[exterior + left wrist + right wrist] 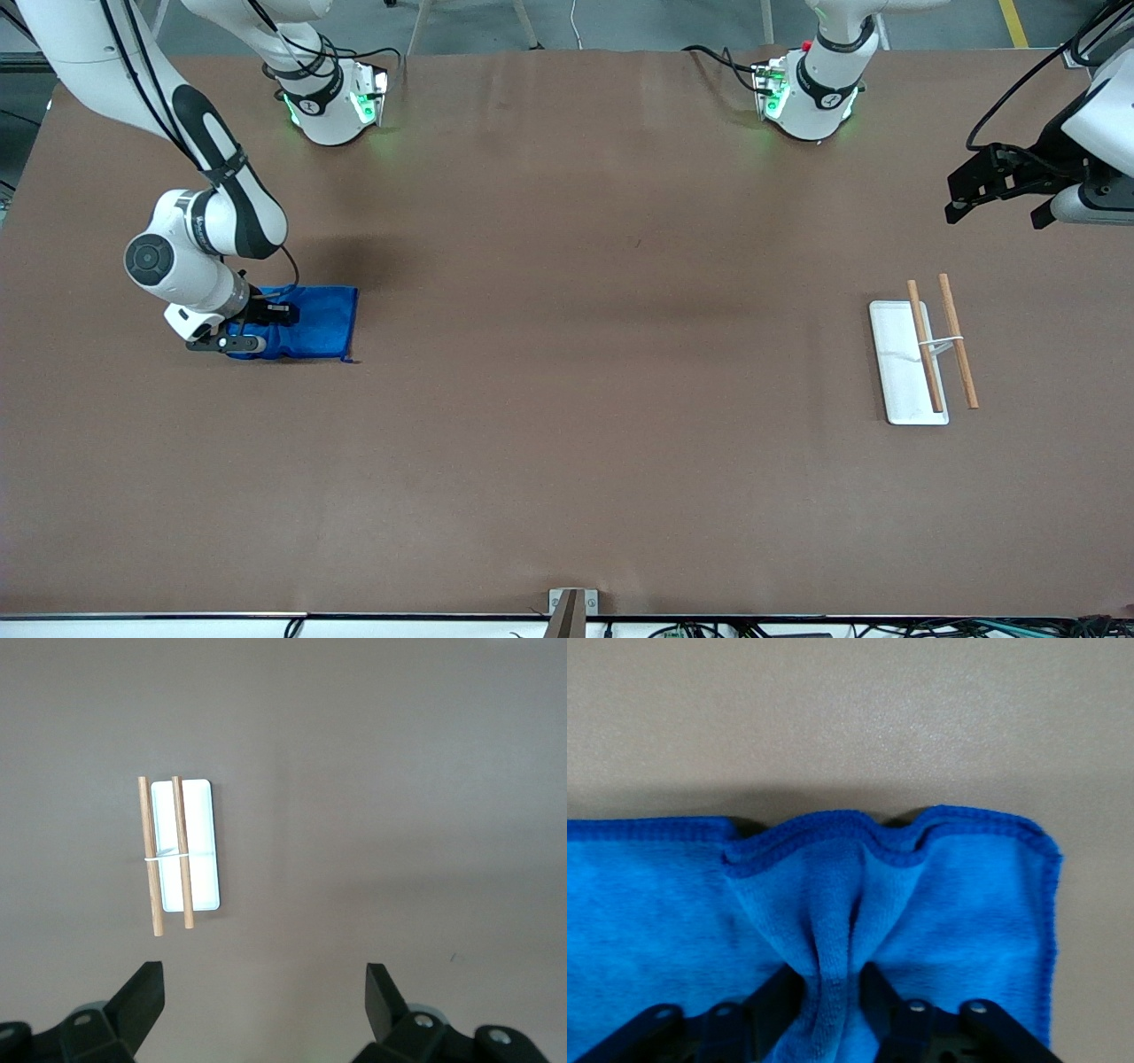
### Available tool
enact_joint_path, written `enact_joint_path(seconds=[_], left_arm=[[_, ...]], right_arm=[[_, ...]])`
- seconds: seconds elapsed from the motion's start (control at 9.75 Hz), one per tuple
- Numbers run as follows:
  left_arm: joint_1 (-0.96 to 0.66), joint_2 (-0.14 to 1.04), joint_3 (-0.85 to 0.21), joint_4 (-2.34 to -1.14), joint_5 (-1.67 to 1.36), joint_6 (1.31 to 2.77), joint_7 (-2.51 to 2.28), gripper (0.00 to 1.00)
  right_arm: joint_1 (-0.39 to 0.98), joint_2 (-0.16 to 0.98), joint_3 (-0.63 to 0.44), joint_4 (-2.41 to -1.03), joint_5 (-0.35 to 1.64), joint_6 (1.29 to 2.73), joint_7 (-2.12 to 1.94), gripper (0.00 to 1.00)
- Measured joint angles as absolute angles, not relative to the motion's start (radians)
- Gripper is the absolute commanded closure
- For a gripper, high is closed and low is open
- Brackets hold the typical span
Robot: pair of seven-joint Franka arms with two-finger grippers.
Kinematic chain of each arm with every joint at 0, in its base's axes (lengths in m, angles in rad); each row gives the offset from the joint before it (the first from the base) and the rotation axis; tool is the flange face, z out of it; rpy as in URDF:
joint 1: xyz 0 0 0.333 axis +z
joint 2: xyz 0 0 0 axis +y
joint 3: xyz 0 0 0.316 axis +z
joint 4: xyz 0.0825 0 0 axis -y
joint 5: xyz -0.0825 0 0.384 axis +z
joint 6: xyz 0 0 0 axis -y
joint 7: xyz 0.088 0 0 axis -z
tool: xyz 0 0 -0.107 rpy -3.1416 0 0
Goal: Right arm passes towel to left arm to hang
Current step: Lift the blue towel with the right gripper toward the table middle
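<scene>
The right gripper point(232, 341) is down at the table point(567, 425), toward the right arm's end, its two fingers point(780, 997) still partly open and closing on a ridge of the towel point(310, 323). The right wrist view shows the blue cloth point(673, 921) bunched into a raised fold between the black fingers, the stitched hem buckling into a wave just ahead of them, while the rest of the fabric lies flat on the brown surface to either side. In the front view most of the towel spreads from the gripper toward the middle of the table, its edge nearest the camera lying a little lower than the fingers.

The left gripper point(961, 197) hangs in the air over the left arm's end of the table, waiting with nothing between its fingers. The left wrist view has the two black fingertips point(142, 997) spread wide apart, with bare table between them. Below and ahead of that gripper stands the rack point(905, 363): a white rectangular base point(199, 815) carrying two wooden rods point(182, 850) that run side by side along its length, joined by a thin white crosspiece. One rod lies over the base, the other just off its edge. Rack and towel are well apart, at either end of the table.
</scene>
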State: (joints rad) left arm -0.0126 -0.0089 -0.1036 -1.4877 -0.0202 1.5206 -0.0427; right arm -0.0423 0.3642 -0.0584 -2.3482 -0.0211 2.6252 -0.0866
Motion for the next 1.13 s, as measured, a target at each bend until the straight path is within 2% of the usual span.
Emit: enact_joint_path(seconds=[0.21, 0.31, 0.62, 0.82, 1.13], left_arm=[[-0.013, -0.009, -0.104, -1.488, -0.020, 1.521, -0.043, 0.00], [-0.013, -0.009, -0.104, -1.488, -0.020, 1.521, -0.043, 0.00], [-0.012, -0.009, -0.104, -1.487, -0.020, 1.521, -0.042, 0.00], [-0.010, -0.009, -0.100, -1.486, -0.020, 1.521, -0.033, 0.00], [-0.011, -0.009, -0.102, -1.485, -0.021, 1.521, -0.026, 0.00]], right_arm=[[-0.042, 0.364, -0.057, -2.328, -0.021, 2.575, -0.087, 0.95], [-0.042, 0.359, -0.054, -2.280, -0.021, 2.476, -0.087, 0.97], [-0.032, 0.307, -0.043, -1.986, 0.139, 2.019, -0.095, 0.99], [-0.013, 0.286, -0.005, -1.806, 0.239, 1.824, -0.086, 0.99], [0.000, 0.285, 0.141, -1.693, 0.455, 1.775, 0.062, 0.99]])
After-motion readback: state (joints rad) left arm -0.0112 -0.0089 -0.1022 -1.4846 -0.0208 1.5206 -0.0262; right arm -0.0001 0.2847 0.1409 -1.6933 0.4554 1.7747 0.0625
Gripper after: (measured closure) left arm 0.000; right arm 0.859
